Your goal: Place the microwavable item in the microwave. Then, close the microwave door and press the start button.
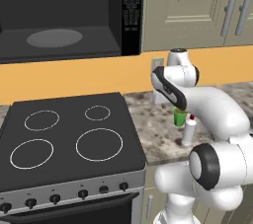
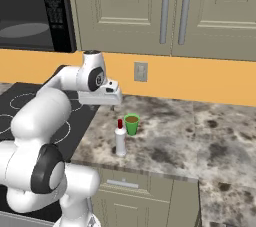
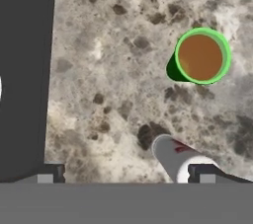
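While the big black box-shaped microwave (image 1: 69, 16) sits open up left w/ its grey turntable showing, the black glass stove (image 1: 69, 136) lies below it, left of the speckled stone worktop (image 2: 175, 136). White arm's jaws (image 3: 126, 172) hang wide apart, holding nothing, over the worktop. Small green cup w/ brown contents (image 3: 201, 56) stands there, just beside a slim white red-capped bottle (image 2: 120, 140).
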Controlling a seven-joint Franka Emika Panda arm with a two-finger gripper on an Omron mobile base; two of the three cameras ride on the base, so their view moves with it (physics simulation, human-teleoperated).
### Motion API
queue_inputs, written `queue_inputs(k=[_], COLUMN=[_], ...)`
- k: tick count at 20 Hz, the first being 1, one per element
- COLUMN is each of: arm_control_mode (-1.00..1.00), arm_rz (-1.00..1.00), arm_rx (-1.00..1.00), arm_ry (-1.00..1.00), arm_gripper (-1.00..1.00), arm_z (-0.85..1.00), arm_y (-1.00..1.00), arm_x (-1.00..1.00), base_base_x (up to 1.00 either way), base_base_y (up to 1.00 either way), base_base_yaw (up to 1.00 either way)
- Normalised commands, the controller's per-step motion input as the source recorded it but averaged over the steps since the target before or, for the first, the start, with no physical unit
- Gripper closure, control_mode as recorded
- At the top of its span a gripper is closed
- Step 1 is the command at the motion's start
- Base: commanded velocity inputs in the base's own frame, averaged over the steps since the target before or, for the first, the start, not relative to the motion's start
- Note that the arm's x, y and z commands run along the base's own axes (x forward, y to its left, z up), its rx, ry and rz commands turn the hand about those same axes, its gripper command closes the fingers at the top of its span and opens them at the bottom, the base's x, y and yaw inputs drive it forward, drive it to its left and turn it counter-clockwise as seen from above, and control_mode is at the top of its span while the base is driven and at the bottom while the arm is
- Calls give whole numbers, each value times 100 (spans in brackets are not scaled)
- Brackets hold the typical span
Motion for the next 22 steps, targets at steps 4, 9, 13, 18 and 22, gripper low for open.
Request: queue_inputs(k=[4,9,13,18,22], arm_control_mode=[-100,-100,-100,-100,-100], arm_rz=[0,0,0,0,0], arm_rx=[-9,-5,0,0,0], arm_ry=[4,0,-2,-4,-1], arm_gripper=[-100,-100,-100,-100,-100], arm_z=[-17,-28,-37,-27,-10], arm_y=[0,-5,-16,-15,-9], arm_x=[21,5,0,1,15], base_base_x=[0,0,0,0,0], base_base_y=[0,0,0,0,0], base_base_yaw=[0,0,0,0,0])
